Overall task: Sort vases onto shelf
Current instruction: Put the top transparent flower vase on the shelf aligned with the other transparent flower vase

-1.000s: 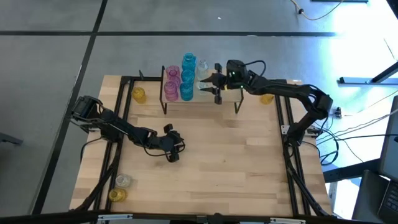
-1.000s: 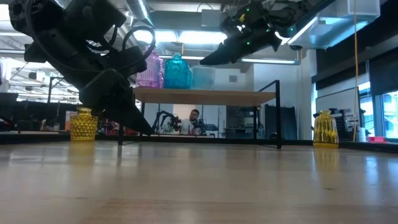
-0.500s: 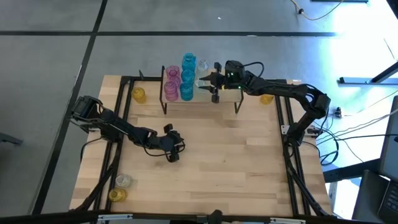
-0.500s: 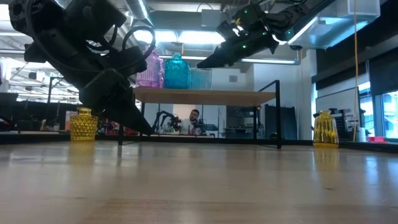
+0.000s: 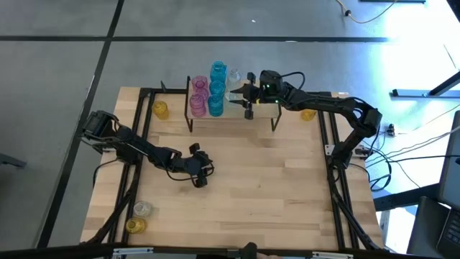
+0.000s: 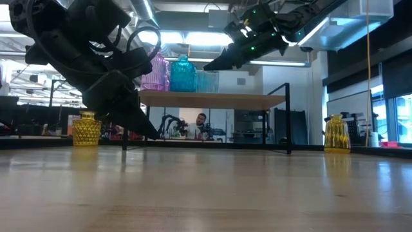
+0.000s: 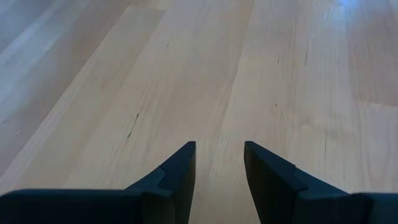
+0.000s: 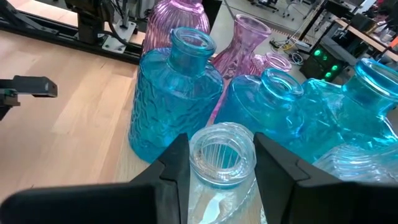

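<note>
1. Vases are the business here, and a clear vase (image 8: 219, 158) sits between the two fingers of the right claw (image 8: 217, 163), which is closed partway on its ribbed neck, over the shelf (image 5: 262, 109).
2. Just beyond that claw stands a cluster of teal-blue vases (image 8: 171, 102), close together, with pink vases (image 8: 242, 43) behind them on the same light-wood board.
3. From above, the right claw (image 5: 241, 96) hangs at the near-middle of the shelf top, the coloured vases packed on the side away from its arm: a pink column (image 5: 198, 97) and a blue column (image 5: 216, 88).
4. At table height, the pink and teal glass (image 6: 182, 74) sits on the board beside the right claw, the black legs (image 6: 288, 119) below it.
5. Farther out from that claw, an amber vase (image 5: 307, 113) stands on the table beside the right arm, and another amber vase (image 5: 160, 109) beyond the far end of the shelf.
6. The left claw (image 7: 217, 163) waits low over bare table (image 7: 186, 74), well apart from the shelf, fingers parted with nothing between them.
7. Past the left arm, at the table's near corner, stand a clear vase (image 5: 143, 209) and an amber one (image 5: 134, 225).
</note>
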You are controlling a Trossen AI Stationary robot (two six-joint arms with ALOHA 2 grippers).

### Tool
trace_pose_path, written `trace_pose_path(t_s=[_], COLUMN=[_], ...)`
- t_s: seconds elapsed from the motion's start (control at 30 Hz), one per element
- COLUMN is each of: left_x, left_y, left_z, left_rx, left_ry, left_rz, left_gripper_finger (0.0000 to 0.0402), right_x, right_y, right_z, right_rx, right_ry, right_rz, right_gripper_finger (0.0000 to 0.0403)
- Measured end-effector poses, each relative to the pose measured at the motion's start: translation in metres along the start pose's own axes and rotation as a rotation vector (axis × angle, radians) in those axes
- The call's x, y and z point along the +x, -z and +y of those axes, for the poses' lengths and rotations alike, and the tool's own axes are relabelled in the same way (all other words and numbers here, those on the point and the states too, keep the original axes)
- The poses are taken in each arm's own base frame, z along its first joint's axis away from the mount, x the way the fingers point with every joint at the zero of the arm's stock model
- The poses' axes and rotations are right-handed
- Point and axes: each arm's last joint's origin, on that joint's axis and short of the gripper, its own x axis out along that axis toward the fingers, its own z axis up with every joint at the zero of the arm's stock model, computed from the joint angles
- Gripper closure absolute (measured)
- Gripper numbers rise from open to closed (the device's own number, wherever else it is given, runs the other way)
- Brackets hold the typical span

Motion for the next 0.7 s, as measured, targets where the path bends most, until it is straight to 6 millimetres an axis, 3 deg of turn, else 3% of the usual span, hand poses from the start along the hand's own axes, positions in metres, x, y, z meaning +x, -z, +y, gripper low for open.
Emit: trace_pose_path(t_s=[0.17, 0.5, 0.7], left_x=[0.0000, 0.0000, 0.0000], left_y=[0.0000, 0.0000, 0.0000], left_z=[0.0000, 0.0000, 0.0000], left_rx=[0.000, -0.001, -0.002], left_ry=[0.000, 0.000, 0.001], left_rz=[0.000, 0.000, 0.000], left_gripper_finger=[0.0272, 0.0272, 0.0272], right_x=[0.0000, -0.0002, -0.0027], right_y=[0.0003, 0.0003, -0.0031], right_z=[-0.0007, -0.0017, -0.0037], right_rx=[-0.002, -0.004, -0.010], right_ry=[0.023, 0.055, 0.106], right_rz=[0.011, 0.023, 0.026], right_gripper_finger=[0.0276, 0.0192, 0.0183])
